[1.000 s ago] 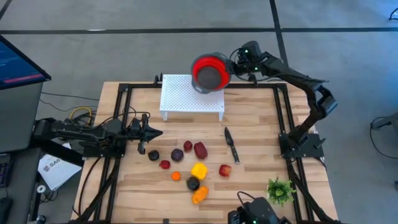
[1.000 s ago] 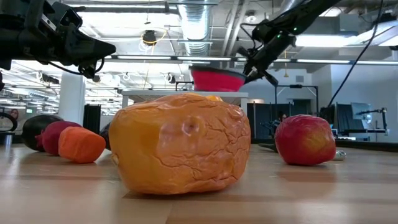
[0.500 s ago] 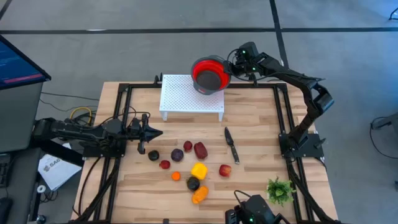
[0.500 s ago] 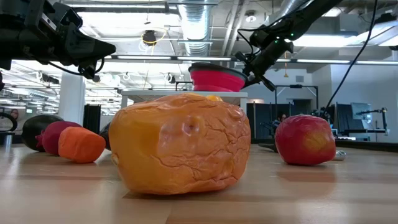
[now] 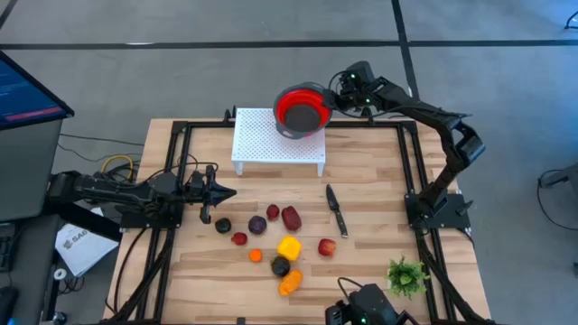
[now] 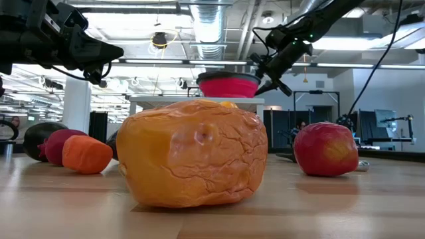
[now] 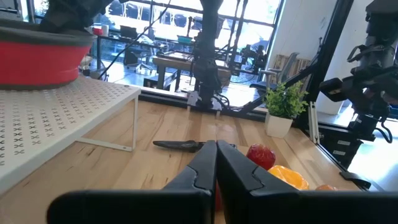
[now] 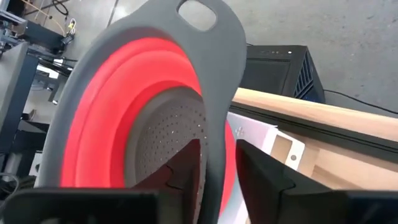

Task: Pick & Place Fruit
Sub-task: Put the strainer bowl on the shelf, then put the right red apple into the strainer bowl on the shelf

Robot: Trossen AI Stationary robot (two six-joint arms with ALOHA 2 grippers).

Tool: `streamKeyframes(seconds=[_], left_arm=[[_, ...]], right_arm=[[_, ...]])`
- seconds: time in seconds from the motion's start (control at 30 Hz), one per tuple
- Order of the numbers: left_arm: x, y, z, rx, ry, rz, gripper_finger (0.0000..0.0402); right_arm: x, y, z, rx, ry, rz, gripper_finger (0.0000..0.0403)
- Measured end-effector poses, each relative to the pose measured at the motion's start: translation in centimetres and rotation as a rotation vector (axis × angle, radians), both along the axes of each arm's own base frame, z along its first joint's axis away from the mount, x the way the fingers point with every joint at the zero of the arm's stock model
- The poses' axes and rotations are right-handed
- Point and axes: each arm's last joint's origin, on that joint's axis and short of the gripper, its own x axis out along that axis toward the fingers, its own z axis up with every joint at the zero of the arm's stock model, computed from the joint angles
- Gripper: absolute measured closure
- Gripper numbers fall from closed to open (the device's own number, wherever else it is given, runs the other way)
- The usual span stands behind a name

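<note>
Several small toy fruits lie on the wooden table, among them a yellow one, an orange one, a blackish-green one, a dark purple one and a red one. My right gripper is at the table's far edge, opening around the grey rim of a red colander. The colander is over the white perforated rack. My left gripper is shut and hovers to the left of the fruit. My right gripper is letting go of the colander's grey rim, one finger inside the bowl and the other outside. It comes at a slant from the table's right. The colander sits about level, mouth up, over the rack's far right corner; whether its bottom touches the rack I cannot tell.
A black-handled knife lies right of the fruit, and a green plant sprig stands near the near right corner. A black frame runs around the table. Bare wood shows between the rack and the fruit.
My right gripper has shifted a little toward the table's left and turned, bringing the colander from tilted to about level, with its mouth up, over the rack.
</note>
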Motion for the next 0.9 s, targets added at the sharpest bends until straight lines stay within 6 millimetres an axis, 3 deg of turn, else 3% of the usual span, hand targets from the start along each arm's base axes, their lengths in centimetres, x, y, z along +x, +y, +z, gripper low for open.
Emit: streamKeyframes(seconds=[0.47, 0.7, 0.9], left_arm=[[0.0, 0.0, 0.0, 0.0, 0.0, 0.0, 0.0398], [0.0, 0.0, 0.0, -0.004, 0.0, 0.0, 0.0398], [0.0, 0.0, 0.0, -0.011, 0.0, -0.001, 0.0398]], right_arm=[[0.2, -0.2, 1.6, -0.15, -0.079, 0.08, 0.0184], [-0.8, 0.6, 4.1, -0.339, -0.031, 0.053, 0.0176], [-0.4, 3.6, 6.5, -0.524, 0.032, 0.14, 0.0192]])
